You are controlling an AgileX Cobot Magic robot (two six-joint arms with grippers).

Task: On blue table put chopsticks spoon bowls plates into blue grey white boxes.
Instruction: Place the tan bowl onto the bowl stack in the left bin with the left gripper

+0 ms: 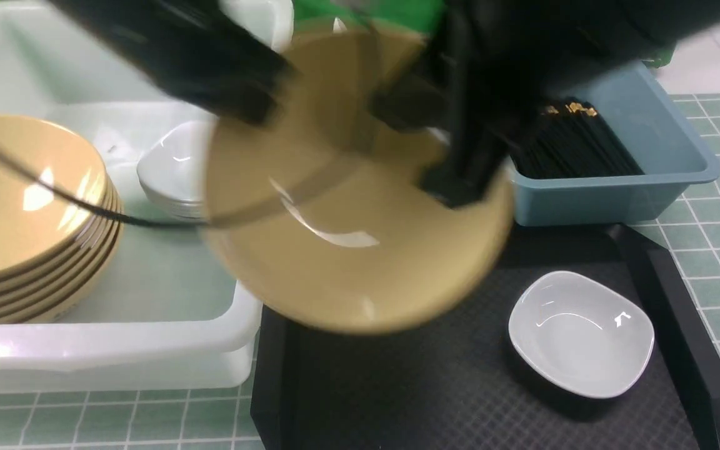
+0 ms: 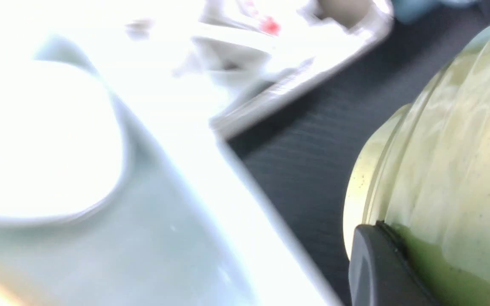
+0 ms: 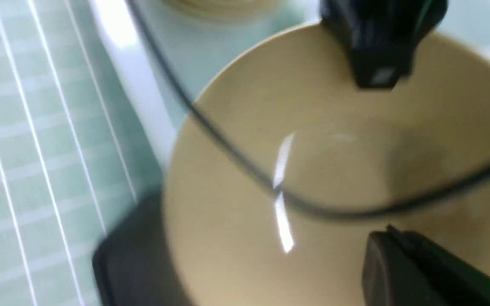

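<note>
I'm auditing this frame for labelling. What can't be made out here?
- Front view: the left gripper is motion-blurred, so where it grips the held bowl is unclear.
- Front view: the held bowl covers part of the white plates; their count is hidden.
- Front view: the right arm covers part of the chopsticks.
- Left wrist view: the white box is glared out and blurred; its contents are unreadable.
</note>
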